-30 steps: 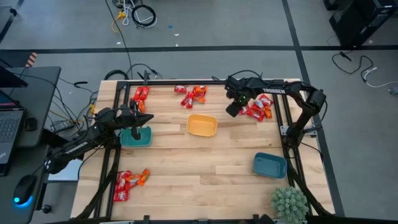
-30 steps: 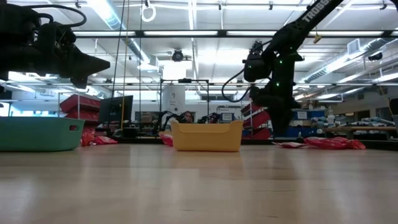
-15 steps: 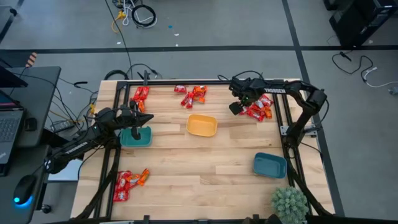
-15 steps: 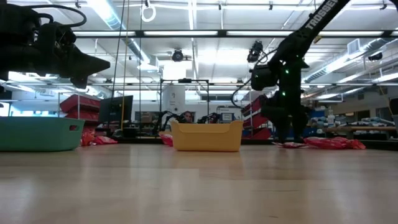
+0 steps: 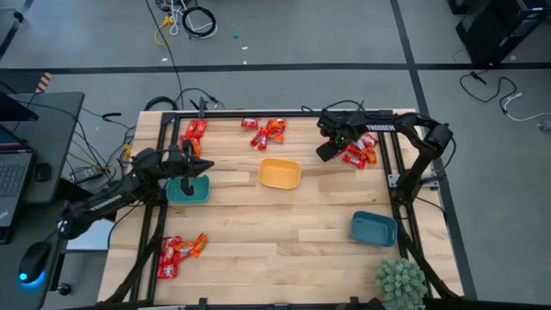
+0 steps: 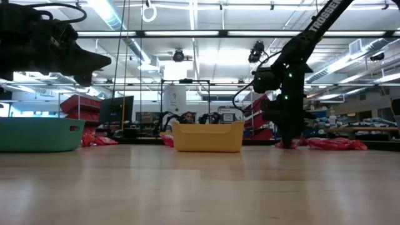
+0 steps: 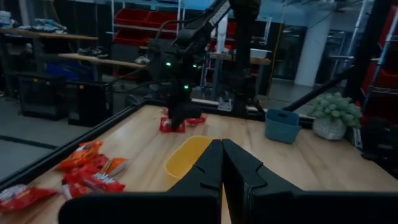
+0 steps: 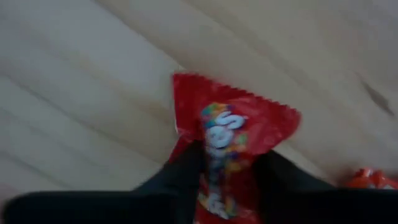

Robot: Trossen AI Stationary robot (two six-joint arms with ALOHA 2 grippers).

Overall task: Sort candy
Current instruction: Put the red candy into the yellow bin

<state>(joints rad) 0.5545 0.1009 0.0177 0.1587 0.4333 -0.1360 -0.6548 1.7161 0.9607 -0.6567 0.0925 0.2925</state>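
Note:
Red and orange wrapped candy lies in piles on the table: at the far left (image 5: 194, 133), the far middle (image 5: 267, 131), the far right (image 5: 362, 151) and the near left (image 5: 179, 250). My right gripper (image 5: 328, 151) is down at the table beside the far-right pile, shut on one red candy with white marks (image 8: 233, 121). My left gripper (image 5: 187, 175) hangs shut and empty above the teal bowl (image 5: 191, 191). The left wrist view shows its fingers (image 7: 219, 155) closed together. My right gripper (image 8: 227, 155) pinches the red candy between its two fingers, one at each long edge near the middle (image 8: 214, 146). The fingers (image 8: 186, 168) come from above, pointing down. The candy's free end (image 8: 249, 106) lies flat on the wooden table.
A yellow bowl (image 5: 279, 173) stands mid-table and a blue bowl (image 5: 373, 228) stands near the right edge. A potted plant (image 5: 400, 280) is at the near right corner. A black frame rail (image 5: 398, 172) runs along the table's sides. Bare wood lies between the bowls.
My right gripper has moved a little toward the far-right candy pile and come down slightly. The left arm has kept still.

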